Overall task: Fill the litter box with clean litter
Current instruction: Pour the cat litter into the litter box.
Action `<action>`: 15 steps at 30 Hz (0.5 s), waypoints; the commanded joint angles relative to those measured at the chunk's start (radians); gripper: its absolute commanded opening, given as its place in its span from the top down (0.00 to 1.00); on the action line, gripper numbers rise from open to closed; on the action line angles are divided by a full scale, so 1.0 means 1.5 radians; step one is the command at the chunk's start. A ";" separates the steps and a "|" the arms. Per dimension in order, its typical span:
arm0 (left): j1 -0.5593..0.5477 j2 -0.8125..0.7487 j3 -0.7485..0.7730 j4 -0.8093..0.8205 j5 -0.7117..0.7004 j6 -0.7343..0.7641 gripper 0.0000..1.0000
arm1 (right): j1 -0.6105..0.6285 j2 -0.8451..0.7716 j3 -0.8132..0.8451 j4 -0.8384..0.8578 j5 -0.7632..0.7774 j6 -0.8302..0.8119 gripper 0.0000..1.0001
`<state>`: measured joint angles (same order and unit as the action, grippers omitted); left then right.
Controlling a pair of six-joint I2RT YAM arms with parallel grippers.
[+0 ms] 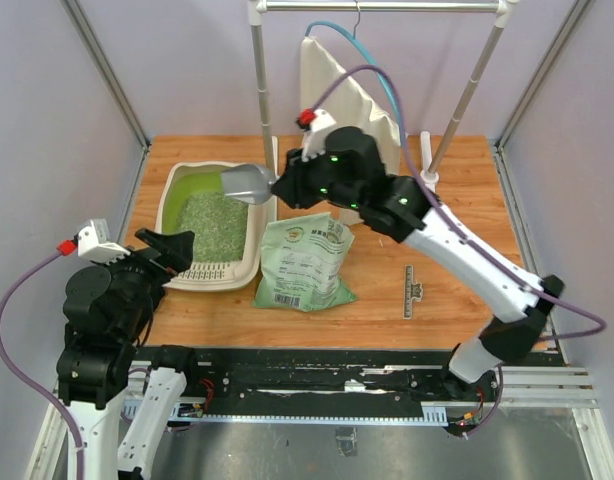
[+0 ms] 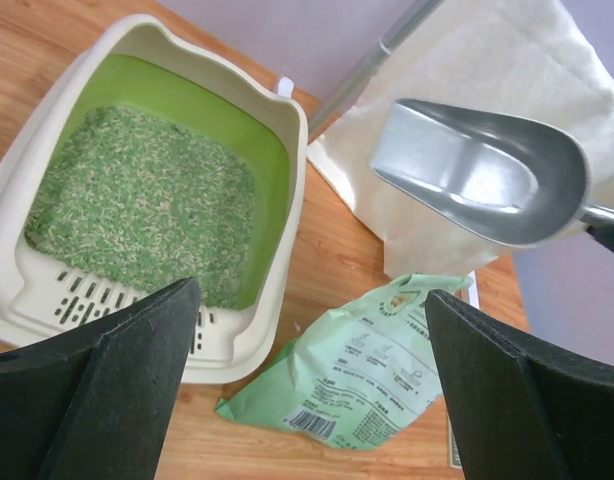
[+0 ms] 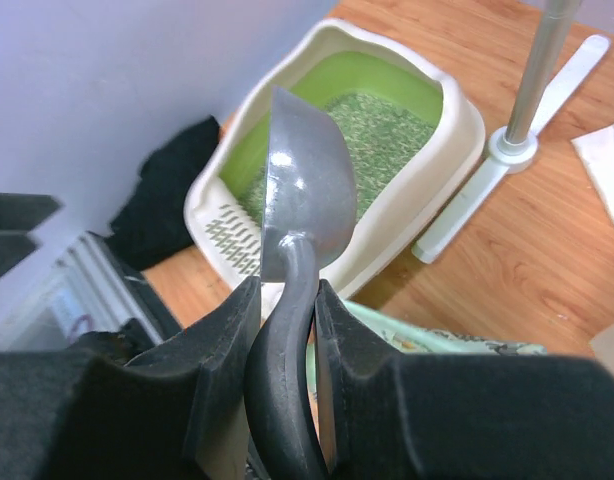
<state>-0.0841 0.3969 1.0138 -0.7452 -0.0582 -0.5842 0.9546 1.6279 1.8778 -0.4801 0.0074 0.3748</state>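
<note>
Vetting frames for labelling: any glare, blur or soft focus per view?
Top external: even light, sharp throughout. Left wrist: bright glare patch in the scoop bowl; end effector fingers dark. Right wrist: fingers and scoop handle slightly soft; litter box sharper.

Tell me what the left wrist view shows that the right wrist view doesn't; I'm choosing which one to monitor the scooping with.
Left wrist only: the green bag with its label and barcode, and the left gripper, open. Right wrist only: the right gripper shut on the scoop's handle, and the rack's white foot. Both: the litter box with clean litter spread in it, and the scoop.
</note>
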 commanded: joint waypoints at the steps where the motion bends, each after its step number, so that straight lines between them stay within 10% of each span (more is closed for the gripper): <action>1: 0.005 0.027 -0.020 0.056 0.057 -0.002 0.00 | -0.075 -0.120 -0.137 0.050 -0.159 0.105 0.99; 15: 0.005 0.170 -0.113 0.262 0.338 -0.024 0.00 | -0.143 -0.474 -0.371 -0.026 0.007 0.103 0.99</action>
<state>-0.0814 0.5953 0.8505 -0.4828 0.3138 -0.6144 0.7563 1.0439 1.3685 -0.4862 -0.1314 0.5274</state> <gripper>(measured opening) 0.994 0.259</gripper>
